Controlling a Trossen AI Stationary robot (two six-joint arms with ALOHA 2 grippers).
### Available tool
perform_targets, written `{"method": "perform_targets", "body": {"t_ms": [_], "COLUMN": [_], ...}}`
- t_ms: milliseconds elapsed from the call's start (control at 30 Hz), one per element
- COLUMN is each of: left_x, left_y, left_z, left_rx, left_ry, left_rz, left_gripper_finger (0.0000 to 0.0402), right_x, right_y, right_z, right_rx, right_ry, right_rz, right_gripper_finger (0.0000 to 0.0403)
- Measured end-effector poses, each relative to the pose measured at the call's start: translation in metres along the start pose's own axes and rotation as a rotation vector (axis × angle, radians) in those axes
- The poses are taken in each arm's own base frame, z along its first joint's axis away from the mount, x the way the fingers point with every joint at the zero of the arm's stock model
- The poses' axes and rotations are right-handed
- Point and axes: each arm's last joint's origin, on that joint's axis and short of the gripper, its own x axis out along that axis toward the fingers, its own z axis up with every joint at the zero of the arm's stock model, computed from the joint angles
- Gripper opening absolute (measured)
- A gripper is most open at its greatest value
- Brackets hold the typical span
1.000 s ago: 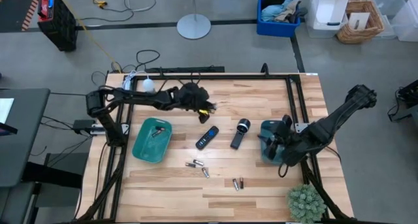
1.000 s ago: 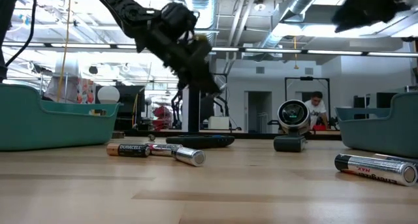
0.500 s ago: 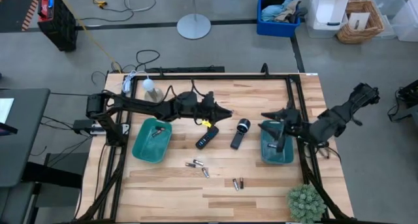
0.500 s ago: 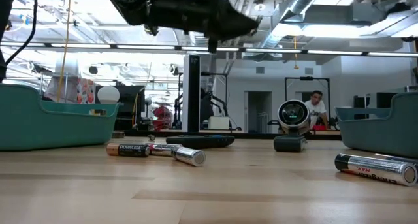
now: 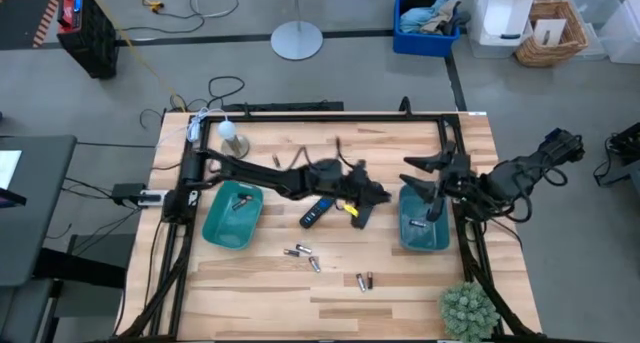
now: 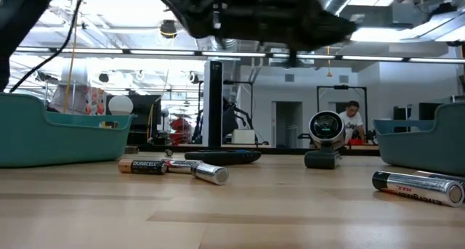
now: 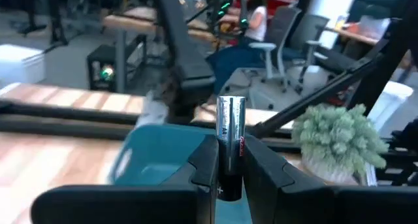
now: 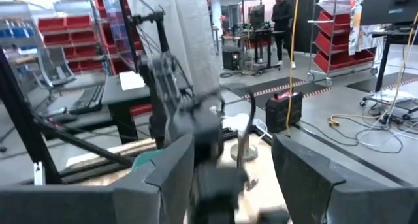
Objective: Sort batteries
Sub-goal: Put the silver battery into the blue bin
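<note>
My left gripper [image 5: 378, 194] reaches over the table's middle, above the black flashlight [image 5: 361, 217], and is shut on a silvery battery [image 7: 230, 119]. My right gripper [image 5: 407, 175] hovers open and empty over the right teal tray [image 5: 424, 233]. Several loose batteries lie on their sides near the front [image 5: 297, 251] [image 5: 364, 281]; they also show in the low view [image 6: 207, 173] [image 6: 418, 187]. Two batteries lie in the left teal tray [image 5: 232, 215]. The black remote [image 5: 317, 211] lies at the middle. My left gripper pinches the battery's lower part [image 7: 230, 160] between its two fingers [image 7: 204, 164]. The battery stands out beyond the fingertips, along the fingers, its upper end free. It is lifted clear of the table.
A small potted plant [image 5: 468, 309] stands at the front right corner. A white round thing [image 5: 228, 129] sits at the far left. The black frame rails [image 5: 450, 143] run along the table's far and side edges. Bare wood lies along the front.
My left gripper has swept from the far left-middle toward the table's right edge and a little nearer, toward the right tray, carrying the battery. My right gripper has risen out of the right tray and gone toward the far edge.
</note>
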Motion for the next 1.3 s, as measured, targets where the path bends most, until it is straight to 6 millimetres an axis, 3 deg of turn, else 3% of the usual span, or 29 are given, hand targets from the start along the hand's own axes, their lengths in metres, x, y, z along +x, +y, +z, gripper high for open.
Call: {"method": "perform_targets", "body": {"t_ms": [300, 533, 733, 1133, 1300], "left_x": [0.066, 0.095, 0.097, 0.096, 0.095], "left_y": [-0.01, -0.011, -0.011, -0.003, -0.001], "left_z": [-0.032, -0.049, -0.048, -0.055, -0.049], "left_rx": [-0.011, -0.046, -0.015, -0.06, -0.051], "left_ry": [0.009, 0.051, 0.071, 0.133, 0.106], "left_rz": [-0.07, -0.107, -0.091, -0.042, -0.099], "left_gripper_finger": [0.0041, 0.0041, 0.006, 0.0181, 0.019], "right_x": [-0.003, -0.003, -0.002, 0.0, 0.001], "right_y": [-0.002, -0.002, -0.002, 0.002, 0.006], "right_z": [0.009, 0.009, 0.008, 0.006, 0.004], "right_rx": [0.008, 0.006, 0.006, -0.004, -0.01], "right_ry": [-0.018, -0.015, -0.014, -0.005, 0.003], "right_rz": [0.013, 0.012, 0.013, 0.016, 0.025], "right_gripper_finger": [0.0221, 0.0221, 0.0221, 0.0221, 0.0221]}}
